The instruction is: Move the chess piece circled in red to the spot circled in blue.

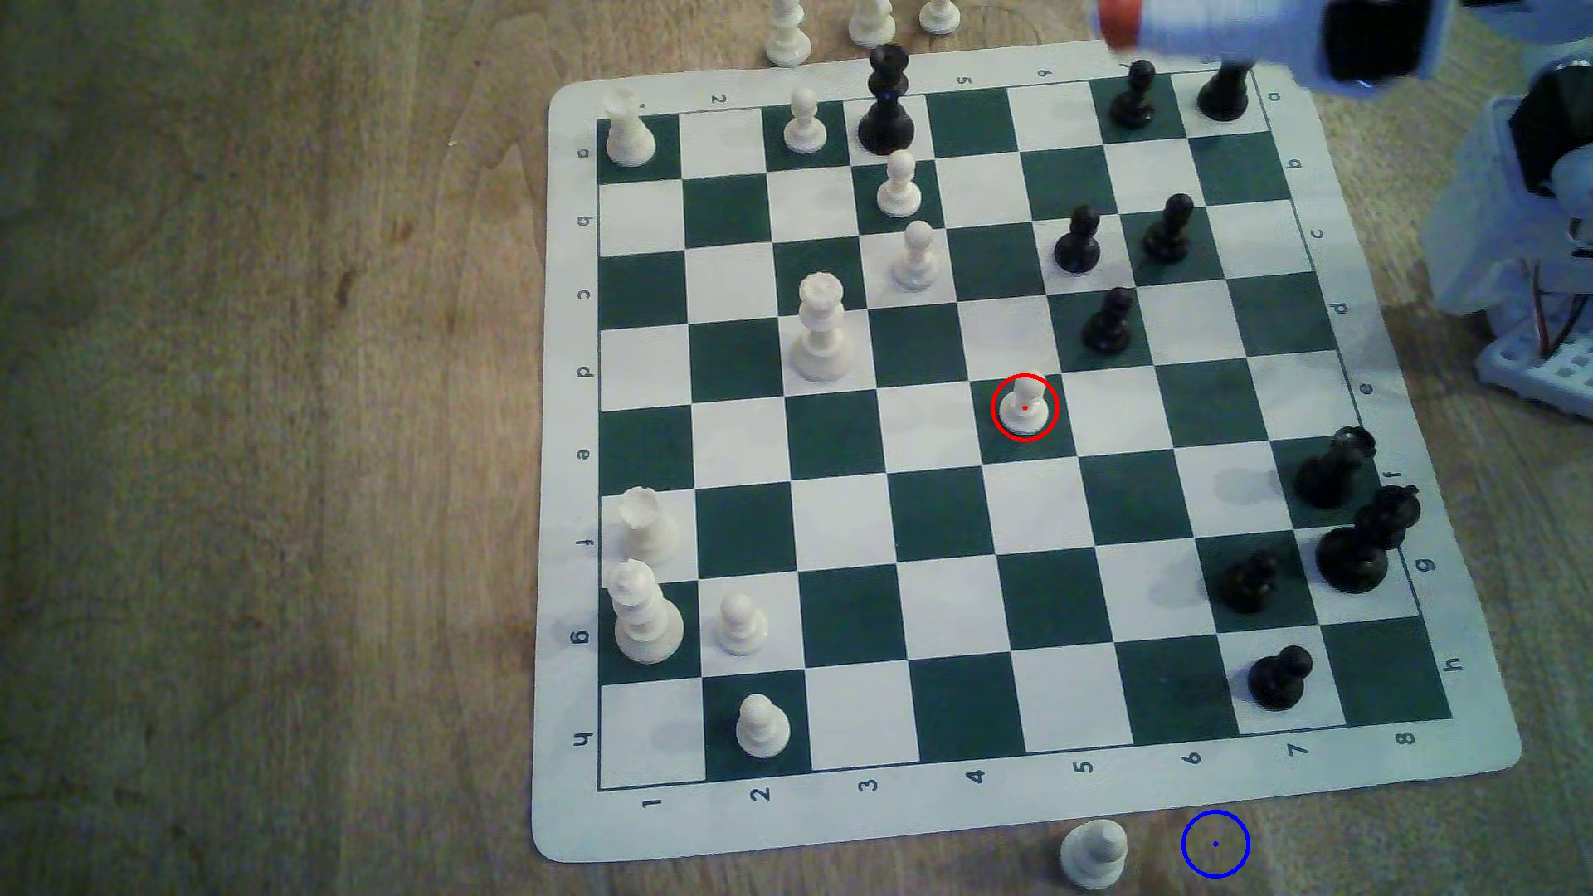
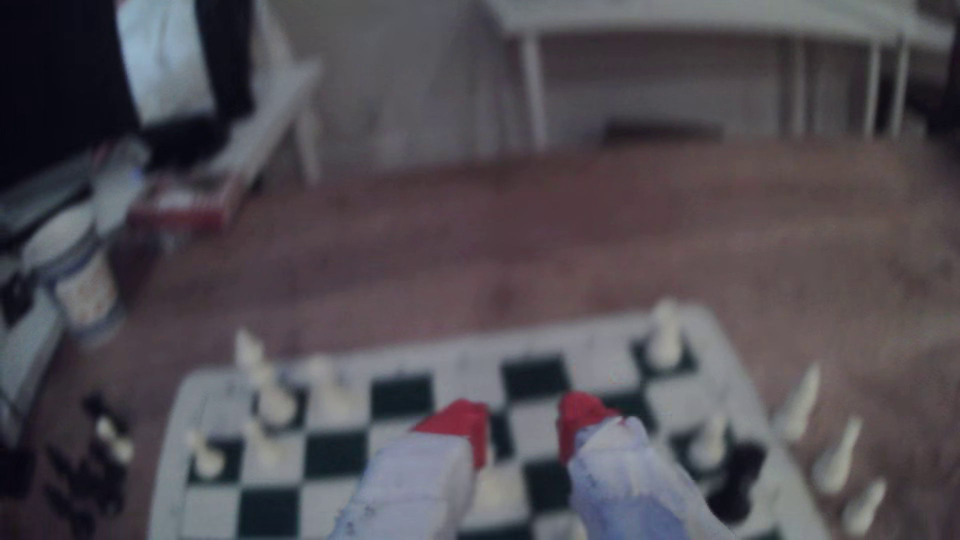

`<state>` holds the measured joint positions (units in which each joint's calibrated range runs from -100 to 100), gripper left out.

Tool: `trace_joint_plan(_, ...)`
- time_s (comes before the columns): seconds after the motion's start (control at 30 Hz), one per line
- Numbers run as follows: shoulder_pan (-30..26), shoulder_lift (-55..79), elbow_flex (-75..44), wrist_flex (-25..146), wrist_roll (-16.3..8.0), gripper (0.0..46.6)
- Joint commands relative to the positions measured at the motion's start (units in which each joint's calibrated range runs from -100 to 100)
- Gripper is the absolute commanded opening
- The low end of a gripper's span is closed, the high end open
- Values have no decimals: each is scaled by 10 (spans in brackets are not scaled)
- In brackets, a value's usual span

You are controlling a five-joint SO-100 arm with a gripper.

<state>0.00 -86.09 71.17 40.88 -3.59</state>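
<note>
The chess piece (image 1: 1024, 407), a small cream-white pawn, stands upright inside the red ring on a dark square near the middle of the board (image 1: 1293, 780). The spot (image 1: 1215, 844) is a blue ring on bare brown wood just past the board's near edge, toward the exterior view's right. My gripper (image 1: 1121, 24) hovers blurred above the board's far right corner, well away from the pawn. In the wrist view the gripper (image 2: 522, 420) is only slightly open, and its two red-tipped fingers (image 2: 460, 420) stand apart above the board with nothing between them.
A white piece (image 1: 1093, 853) stands off the board just left of the blue ring. A black pawn (image 1: 1108, 320) stands one square diagonally from the circled pawn. Several black pieces (image 1: 1353, 534) crowd the board's right edge. The arm's base (image 1: 1534, 258) is at the right.
</note>
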Motion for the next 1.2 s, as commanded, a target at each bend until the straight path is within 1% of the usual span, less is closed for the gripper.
trace_joint_plan(0.0, -64, 141, -179, 139, -34, 156)
trace_joint_plan(0.1, -99, 161, -163, 169, -31, 158)
trace_joint_plan(0.17, -140, 181, -129, 165, -30, 152)
trace_joint_plan(0.27, -155, 223, -113, 151, -34, 171)
trace_joint_plan(0.37, -149, 292, -106, 116, -36, 203)
trace_joint_plan(0.47, -143, 343, -107, 80, -34, 218)
trace_joint_plan(0.57, -141, 359, -109, 79, -33, 217)
trace_joint_plan(0.73, -111, 442, -112, 42, -32, 213)
trace_joint_plan(0.9, -113, 452, -116, 36, -30, 217)
trace_joint_plan(1.17, -94, 460, -120, 33, -23, 210)
